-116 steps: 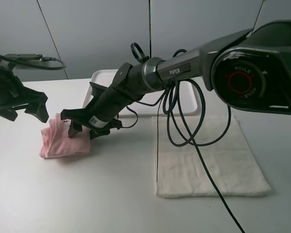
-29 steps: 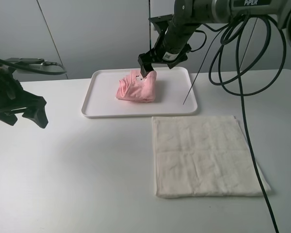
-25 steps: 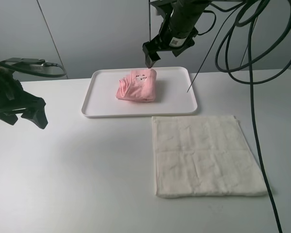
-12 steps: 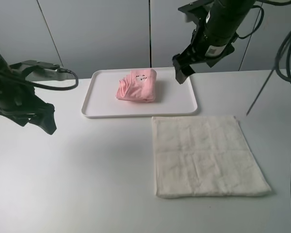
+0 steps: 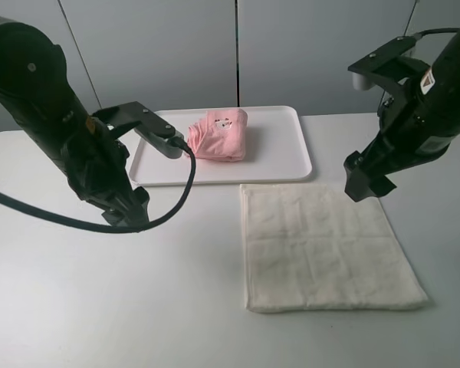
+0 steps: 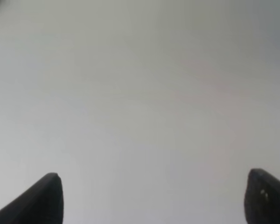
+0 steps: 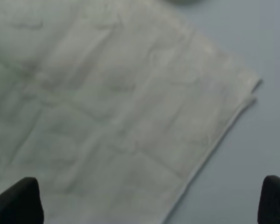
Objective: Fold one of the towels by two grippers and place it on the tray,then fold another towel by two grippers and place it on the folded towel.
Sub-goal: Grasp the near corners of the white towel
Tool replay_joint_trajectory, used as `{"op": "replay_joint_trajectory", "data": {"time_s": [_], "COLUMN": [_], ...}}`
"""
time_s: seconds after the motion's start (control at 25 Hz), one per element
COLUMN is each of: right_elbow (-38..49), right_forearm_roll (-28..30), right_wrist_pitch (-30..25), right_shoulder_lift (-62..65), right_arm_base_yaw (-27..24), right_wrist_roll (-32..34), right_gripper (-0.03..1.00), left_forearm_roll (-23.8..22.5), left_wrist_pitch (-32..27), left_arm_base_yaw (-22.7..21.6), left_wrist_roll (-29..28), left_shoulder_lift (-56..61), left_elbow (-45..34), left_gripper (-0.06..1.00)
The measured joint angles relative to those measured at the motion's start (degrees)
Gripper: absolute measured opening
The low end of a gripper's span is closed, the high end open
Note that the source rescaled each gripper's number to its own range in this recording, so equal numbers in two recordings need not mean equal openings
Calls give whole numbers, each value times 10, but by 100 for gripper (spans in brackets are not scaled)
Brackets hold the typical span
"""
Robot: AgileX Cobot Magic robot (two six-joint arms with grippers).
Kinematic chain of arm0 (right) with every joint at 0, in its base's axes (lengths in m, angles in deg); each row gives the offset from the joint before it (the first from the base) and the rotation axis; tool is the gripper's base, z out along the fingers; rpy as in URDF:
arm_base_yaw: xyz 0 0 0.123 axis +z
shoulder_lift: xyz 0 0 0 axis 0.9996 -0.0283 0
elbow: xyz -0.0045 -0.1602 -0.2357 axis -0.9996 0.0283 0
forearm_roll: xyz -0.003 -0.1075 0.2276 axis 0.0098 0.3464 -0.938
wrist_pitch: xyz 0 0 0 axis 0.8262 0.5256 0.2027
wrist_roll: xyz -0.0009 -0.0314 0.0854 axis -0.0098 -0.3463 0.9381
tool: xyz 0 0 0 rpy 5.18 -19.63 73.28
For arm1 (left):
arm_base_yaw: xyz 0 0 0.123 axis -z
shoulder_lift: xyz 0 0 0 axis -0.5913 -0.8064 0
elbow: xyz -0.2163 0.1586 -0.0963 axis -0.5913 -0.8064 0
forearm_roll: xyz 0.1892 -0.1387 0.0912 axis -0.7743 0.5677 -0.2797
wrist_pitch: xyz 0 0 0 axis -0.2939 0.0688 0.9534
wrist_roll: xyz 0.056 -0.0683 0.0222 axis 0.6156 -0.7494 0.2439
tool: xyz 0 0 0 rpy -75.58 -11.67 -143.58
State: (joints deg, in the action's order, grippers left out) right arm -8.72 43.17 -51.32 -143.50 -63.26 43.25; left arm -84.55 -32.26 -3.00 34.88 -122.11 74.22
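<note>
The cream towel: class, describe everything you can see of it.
The cream towel is roughly square, soft terry-looking cloth with faint crease lines. It lies spread flat on the white table, just in front of the tray. The open right claw hangs above its far right corner; nothing grips it.

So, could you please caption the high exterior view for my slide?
Pink towel folded on the tray; left gripper open over the table, right gripper open above the cream-white towel.

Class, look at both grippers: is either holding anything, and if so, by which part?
Nothing is held. The left gripper is open over the table; the right gripper is open over the cream towel.
</note>
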Motion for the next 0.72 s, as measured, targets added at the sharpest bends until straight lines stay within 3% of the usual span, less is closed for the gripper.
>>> {"op": "replay_joint_trajectory", "data": {"time_s": [0.16, 0.4, 0.72], "right_elbow": [39, 64, 70], "right_forearm_roll": [-16, -46, -69], "right_wrist_pitch": [-31, -105, -116], "right_shoulder_lift": [34, 44, 44], "right_arm_base_yaw": [0, 0, 0], "right_wrist_roll": [-41, -164, -353], "right_gripper": [100, 100, 100], "left_forearm_roll": [-1, -2, 0], "left_wrist_pitch": [9, 37, 11], "left_arm_base_yaw": [43, 92, 150], "left_wrist_roll": [9, 19, 37], "left_shoulder_lift": [0, 0, -56], "left_elbow": [0, 0, 78], "left_gripper": [100, 100, 100]}}
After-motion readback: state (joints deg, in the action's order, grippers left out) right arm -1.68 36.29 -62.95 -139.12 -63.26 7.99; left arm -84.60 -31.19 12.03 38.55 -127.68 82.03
